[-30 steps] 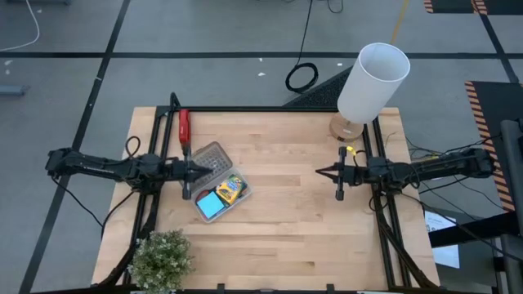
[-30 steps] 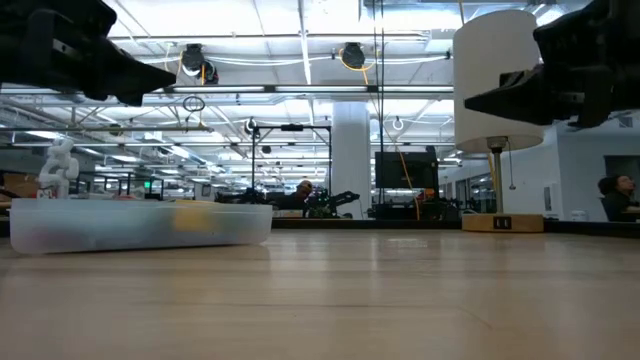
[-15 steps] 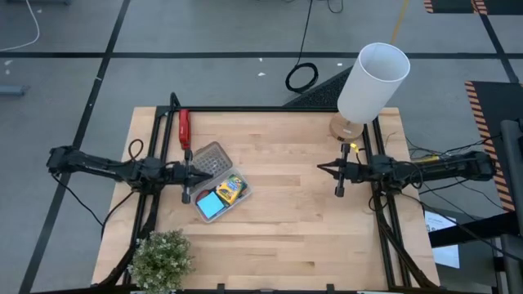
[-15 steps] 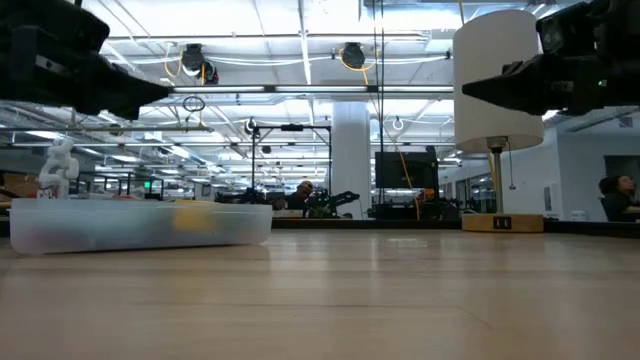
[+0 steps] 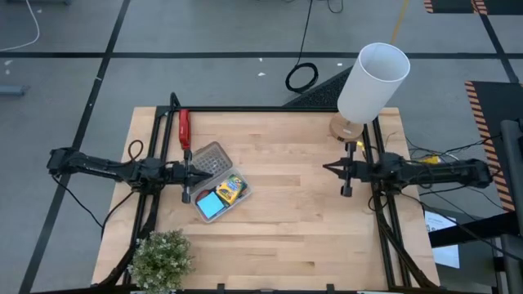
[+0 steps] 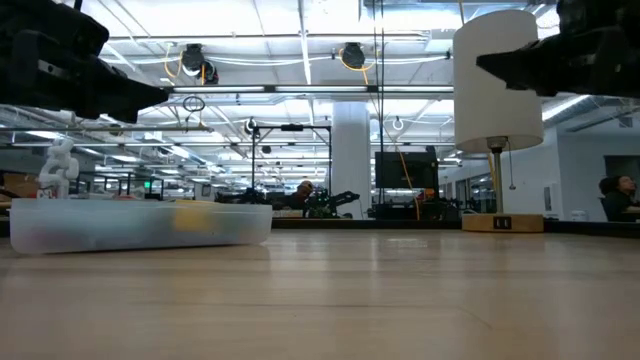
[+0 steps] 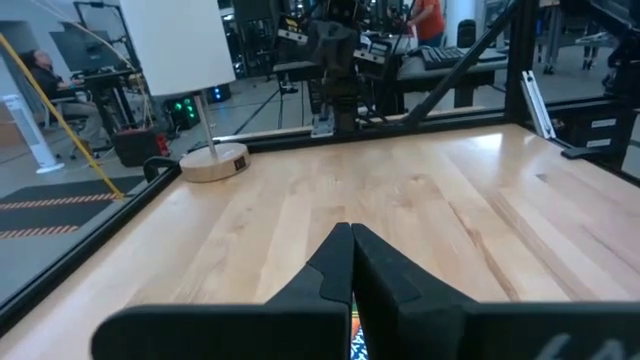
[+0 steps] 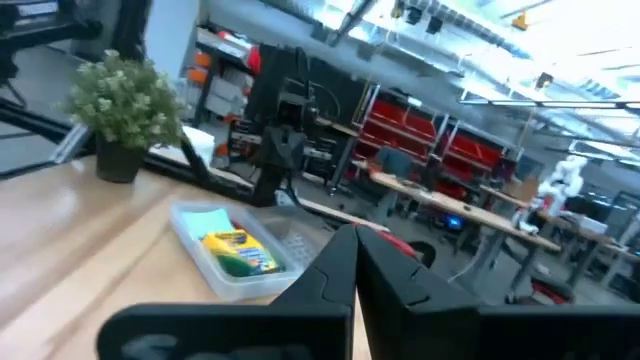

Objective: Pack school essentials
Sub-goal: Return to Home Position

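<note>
Packing looks complete: yellow-green crayon box (image 5: 231, 190) and light-blue square notepad (image 5: 211, 204) lie inside clear plastic case (image 5: 239, 196). Left gripper (image 5: 189, 174) clenched beside case; right gripper (image 5: 338, 169) clenched, empty, well apart. Likely next: close grey dotted lid (image 5: 212, 159).

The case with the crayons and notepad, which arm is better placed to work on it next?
Left. Its pincer sits shut right at the case, beside the grey lid. The right pincer, also shut, is across the table near the lamp, far from the case.
</note>
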